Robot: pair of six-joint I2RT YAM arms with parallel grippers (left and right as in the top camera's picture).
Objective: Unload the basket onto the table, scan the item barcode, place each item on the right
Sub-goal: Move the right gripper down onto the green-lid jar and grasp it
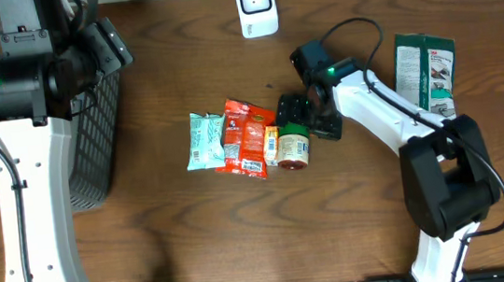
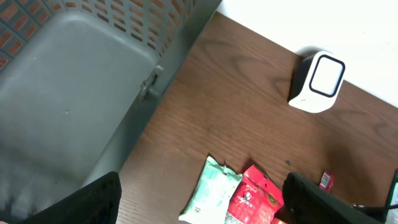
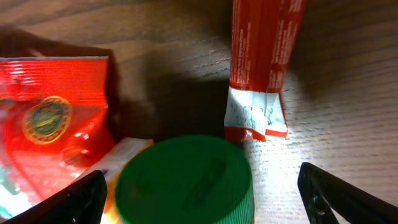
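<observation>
Hovering with right gripper (image 3: 202, 190) spread wide over small jar (image 1: 293, 149); rigid, probably light, slick-sided; best pinched squarely across green lid (image 3: 177, 171).

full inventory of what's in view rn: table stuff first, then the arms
Scanner: 1, white, top centre of table.
Basket: 1, dark grey mesh, left edge.
Mint packet: 1, pale green, centre, left end of the cluster.
Red packet: 1, red, just right of the mint packet.
Small box: 1, yellow, between red packet and jar.
Jar: 1, green lid, right end of the cluster.
Green pack: 1, green and white, right side.
Table: 1, brown wood.
Left gripper: 1, black, open, by the basket.
Right gripper: 1, black, open, above the jar.
</observation>
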